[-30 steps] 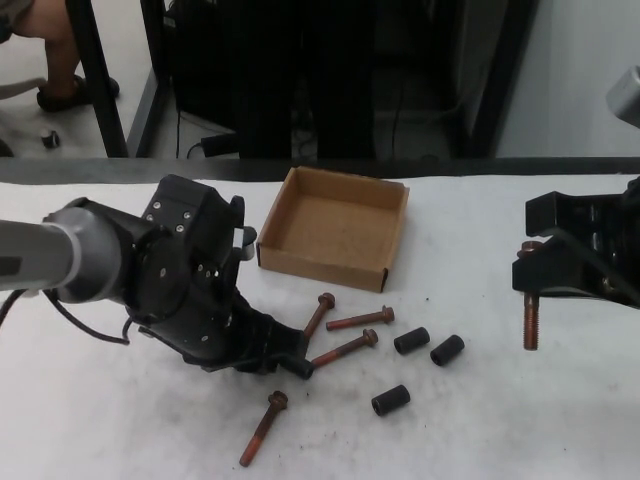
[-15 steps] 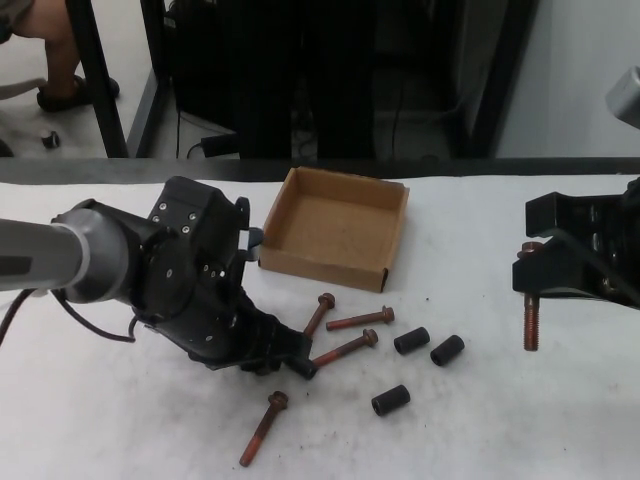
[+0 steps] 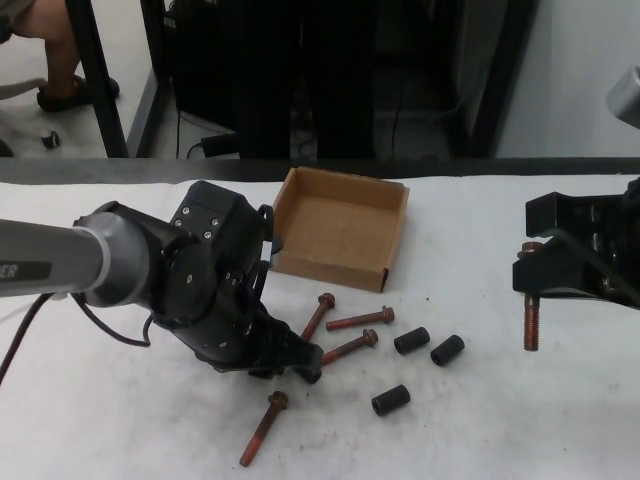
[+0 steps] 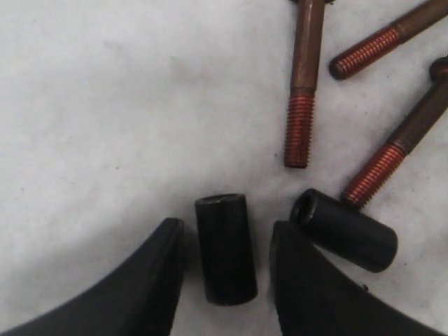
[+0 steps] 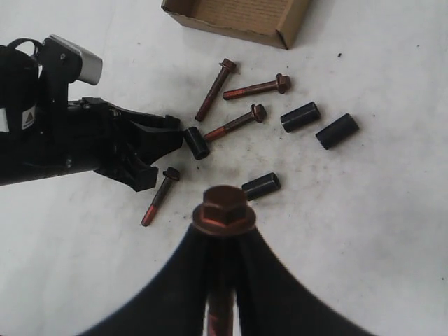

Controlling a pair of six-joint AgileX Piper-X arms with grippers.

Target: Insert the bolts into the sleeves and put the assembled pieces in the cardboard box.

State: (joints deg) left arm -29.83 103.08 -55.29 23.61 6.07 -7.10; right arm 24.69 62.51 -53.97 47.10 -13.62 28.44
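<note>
My left claw (image 4: pixel 225 236), open, straddles a sleeve (image 4: pixel 225 262), likely hard and roll-prone, best pinched mid-length; my right claw (image 5: pixel 222 246) grips a bolt (image 5: pixel 224 210).

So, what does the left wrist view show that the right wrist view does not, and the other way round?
Left wrist view adds: a sleeve lying between the open fingers of the left gripper, touching neither. Right wrist view adds: the cardboard box, the right gripper shut on a bolt, three sleeves lying apart, and a loose bolt beside the left gripper. Shared: three other loose bolts, threaded ends toward the left gripper, and a second sleeve at the tip of one.
</note>
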